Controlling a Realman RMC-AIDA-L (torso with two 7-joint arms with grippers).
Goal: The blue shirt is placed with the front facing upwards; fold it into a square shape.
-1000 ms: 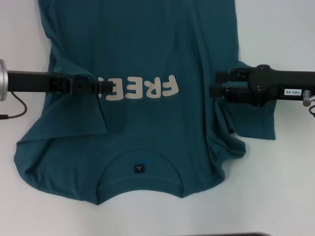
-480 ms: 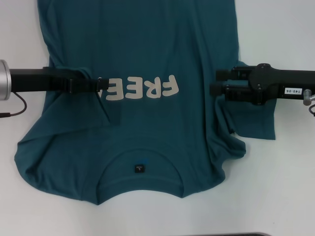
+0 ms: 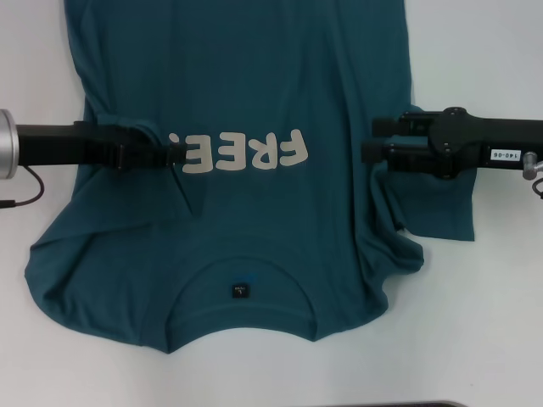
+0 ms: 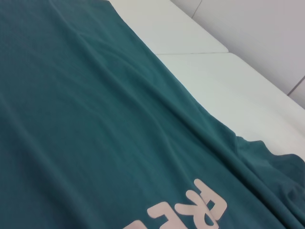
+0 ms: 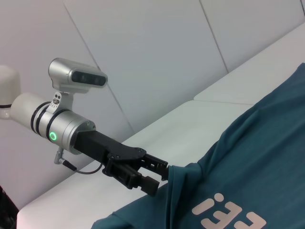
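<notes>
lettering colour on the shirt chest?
Cream, off-white block lettering on the blue shirt; clearest in the head view.

Illumination was bright, even and diffuse, apparently from overhead. The white table reflected light without harsh glare. Soft, faint shadows lay under the blue shirt folds and beneath both arms. The head view was sharp across the frame, with slight darkening toward the corners. The left wrist view showed mild softness in the nearest fabric.
</notes>
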